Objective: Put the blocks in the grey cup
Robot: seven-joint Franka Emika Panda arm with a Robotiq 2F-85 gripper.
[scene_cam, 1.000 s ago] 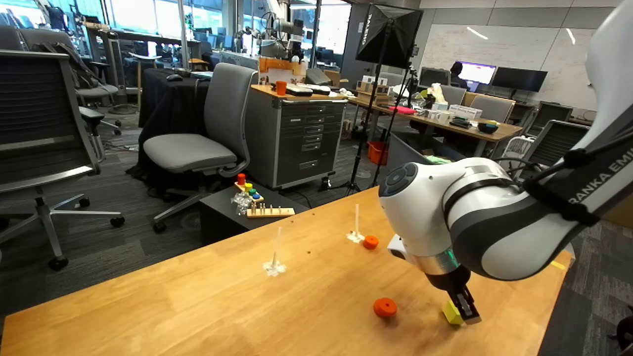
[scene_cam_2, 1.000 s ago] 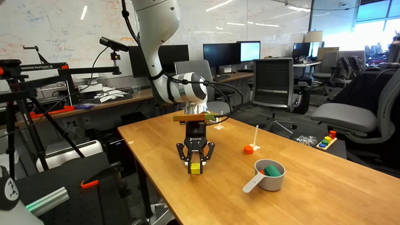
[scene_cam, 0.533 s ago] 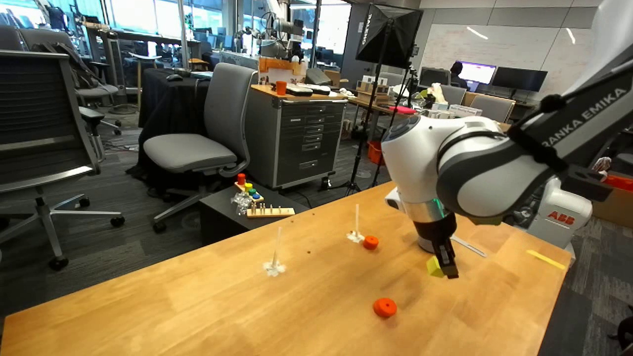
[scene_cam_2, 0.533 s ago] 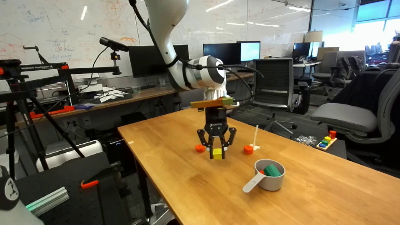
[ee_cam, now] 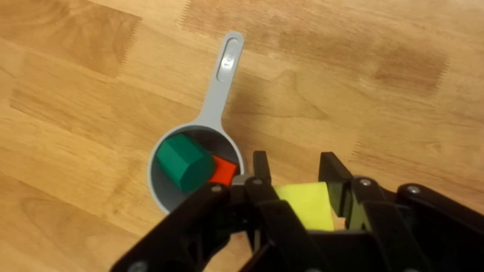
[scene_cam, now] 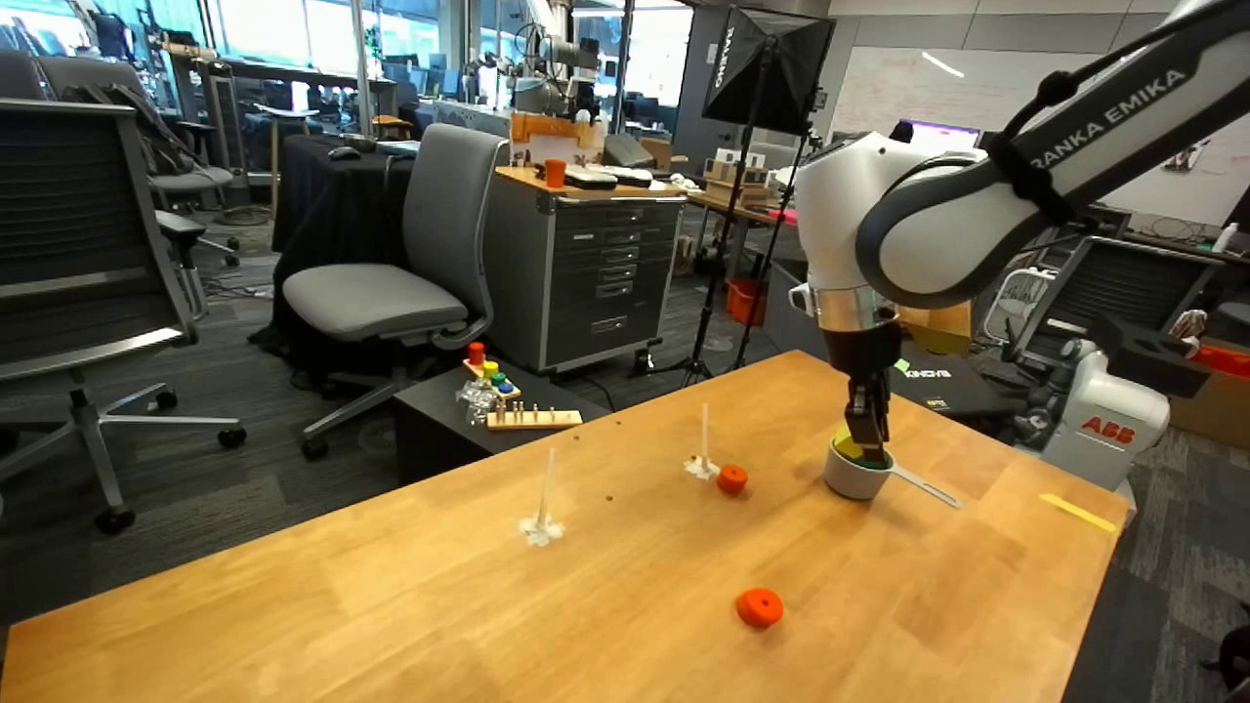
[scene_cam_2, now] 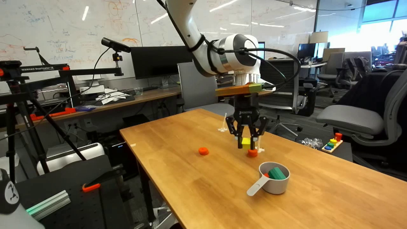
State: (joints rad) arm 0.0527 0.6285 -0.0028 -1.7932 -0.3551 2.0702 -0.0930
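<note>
The grey cup (ee_cam: 210,120) is a measuring cup with a long handle and stands on the table; it shows in both exterior views (scene_cam: 850,480) (scene_cam_2: 276,188). A green block (ee_cam: 187,162) and a red-orange block (ee_cam: 224,170) lie inside it. My gripper (scene_cam_2: 246,148) is shut on a yellow-green block (scene_cam_2: 246,142) and holds it in the air above the table. In the wrist view, the held block (ee_cam: 308,204) sits between my fingers (ee_cam: 295,155), right of the cup. In an exterior view, my gripper (scene_cam: 867,457) covers part of the cup's opening.
Two round orange pieces lie on the table (scene_cam: 391,605): one alone (scene_cam: 760,607), one (scene_cam: 732,478) beside a thin white upright stick (scene_cam: 705,434). A further white stick (scene_cam: 549,488) stands away from the cup. Yellow tape (scene_cam: 1077,513) is near the table edge.
My gripper has carried the yellow-green block over the table, up and to the right in an exterior view. The cup and the orange pieces have not moved.
</note>
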